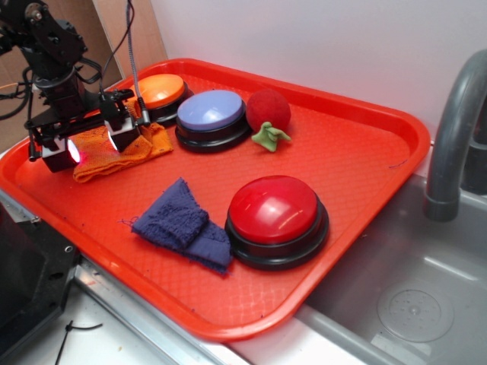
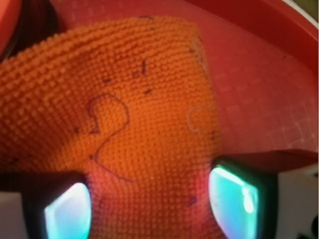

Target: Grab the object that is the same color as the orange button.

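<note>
The orange knitted cloth (image 1: pixel 144 146) lies flat at the back left of the red tray (image 1: pixel 365 152), just in front of the orange button (image 1: pixel 161 90) with its glossy dome and black base. My gripper (image 1: pixel 91 146) is lowered onto the cloth's left part and stands open. One finger is on each side of a stretch of the weave. The wrist view shows the orange cloth (image 2: pixel 124 99) filling most of the picture and running between the two lit fingertips (image 2: pixel 67 211) of the gripper (image 2: pixel 149 204). The fingers are wide apart, and the cloth between them is not pinched.
A lavender button (image 1: pixel 211 110) sits right of the orange one, then a red ball (image 1: pixel 268 109) and a small green piece (image 1: pixel 270 137). A dark blue cloth (image 1: pixel 179 224) and a red button (image 1: pixel 272 209) lie at the front. A sink (image 1: pixel 426 296) and grey faucet (image 1: pixel 456 137) stand to the right.
</note>
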Robot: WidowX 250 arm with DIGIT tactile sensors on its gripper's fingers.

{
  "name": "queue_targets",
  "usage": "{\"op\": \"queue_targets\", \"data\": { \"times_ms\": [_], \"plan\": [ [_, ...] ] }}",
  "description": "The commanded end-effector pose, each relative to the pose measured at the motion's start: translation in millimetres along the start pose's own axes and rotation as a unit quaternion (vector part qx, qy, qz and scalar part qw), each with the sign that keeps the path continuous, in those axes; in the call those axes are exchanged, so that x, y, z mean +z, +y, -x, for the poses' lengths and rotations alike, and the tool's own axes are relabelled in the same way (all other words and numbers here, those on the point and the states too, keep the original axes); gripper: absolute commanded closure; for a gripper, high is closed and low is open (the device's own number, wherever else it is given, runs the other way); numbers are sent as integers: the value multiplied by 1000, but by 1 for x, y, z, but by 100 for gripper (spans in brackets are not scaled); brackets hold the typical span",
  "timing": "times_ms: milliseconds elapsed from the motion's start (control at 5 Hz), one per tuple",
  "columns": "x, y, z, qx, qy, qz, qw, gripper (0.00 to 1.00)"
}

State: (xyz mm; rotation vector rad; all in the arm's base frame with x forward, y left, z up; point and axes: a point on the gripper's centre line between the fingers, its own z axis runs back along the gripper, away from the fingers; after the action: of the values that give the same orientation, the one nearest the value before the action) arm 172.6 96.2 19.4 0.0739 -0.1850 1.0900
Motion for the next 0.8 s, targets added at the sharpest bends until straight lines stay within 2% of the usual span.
{"op": "queue_targets", "data": {
  "times_ms": [0, 600],
  "plan": [
    [1, 7, -4, 27, -4, 1, 1000, 100],
    [7, -1, -2, -40, -17, 6, 999, 100]
  ]
}}
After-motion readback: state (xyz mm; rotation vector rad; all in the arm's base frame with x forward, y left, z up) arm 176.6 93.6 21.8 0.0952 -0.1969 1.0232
